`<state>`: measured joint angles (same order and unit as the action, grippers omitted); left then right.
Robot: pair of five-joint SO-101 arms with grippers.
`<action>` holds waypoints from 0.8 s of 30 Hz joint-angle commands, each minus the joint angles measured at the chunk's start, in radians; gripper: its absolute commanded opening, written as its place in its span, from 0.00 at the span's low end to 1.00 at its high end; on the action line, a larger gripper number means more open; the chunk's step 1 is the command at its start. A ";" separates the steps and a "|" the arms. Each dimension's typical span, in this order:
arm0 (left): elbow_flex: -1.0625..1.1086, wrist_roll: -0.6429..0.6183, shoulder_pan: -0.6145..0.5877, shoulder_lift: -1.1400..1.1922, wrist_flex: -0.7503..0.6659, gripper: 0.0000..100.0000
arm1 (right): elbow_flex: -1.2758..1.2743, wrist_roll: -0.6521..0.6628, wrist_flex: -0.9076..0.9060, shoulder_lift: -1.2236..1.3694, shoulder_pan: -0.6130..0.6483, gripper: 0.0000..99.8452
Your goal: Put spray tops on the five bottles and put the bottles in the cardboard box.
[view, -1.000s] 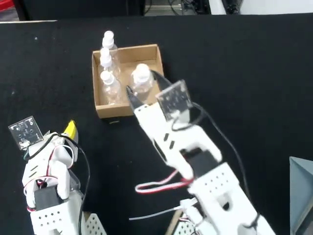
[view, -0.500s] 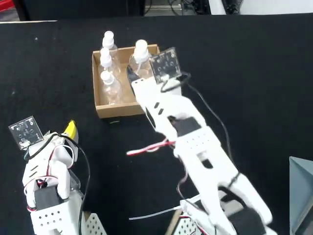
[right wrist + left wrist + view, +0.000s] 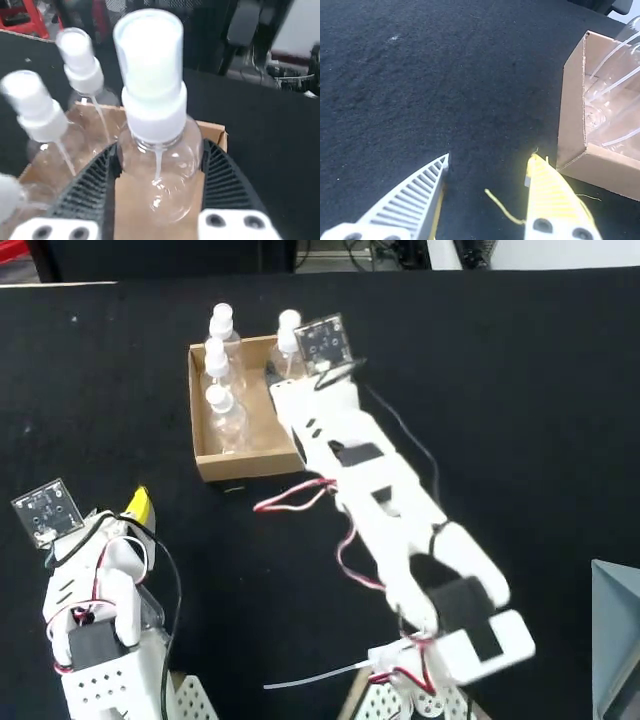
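A black cloth covers the table, and past its far edge you can make out dark furniture and cables. In the right wrist view something red stands back there too.

At the near left, your left arm sits low over the cloth. From its wrist view, the left gripper has its jaws spread with bare cloth between them, a white finger and a yellow finger. A loose thread curls by the yellow one. The near left corner of the cardboard box lies close ahead.

From the high view, three bottles stand in a row along the box's left wall, each capped in white. The left wrist view looks in past that wall and shows their clear sides and thin tubes.

Your right gripper pinches the held bottle by its shoulder, one black finger on each side. The bottle is upright at the box's far right corner. Its spray top is seated, and the dip tube hangs inside the clear body. You cannot tell whether its base touches the box floor.

The right arm stretches diagonally from the near edge to the box. A grey shape is cut off by the picture's edge at the far right.
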<state>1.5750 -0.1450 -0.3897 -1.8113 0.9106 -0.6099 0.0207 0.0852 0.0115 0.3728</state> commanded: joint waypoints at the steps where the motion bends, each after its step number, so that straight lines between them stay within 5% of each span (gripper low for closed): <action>1: -0.008 0.006 -0.013 -0.012 -0.020 0.23 | 0.117 -0.011 0.032 0.038 -0.032 0.13; 24: -0.008 0.006 -0.013 -0.012 -0.021 0.23 | 0.309 -0.011 0.034 0.344 -0.034 0.13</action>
<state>1.5750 -0.1450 -0.3897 -1.8113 0.9106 -0.3675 0.0207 0.0882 0.3567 0.3606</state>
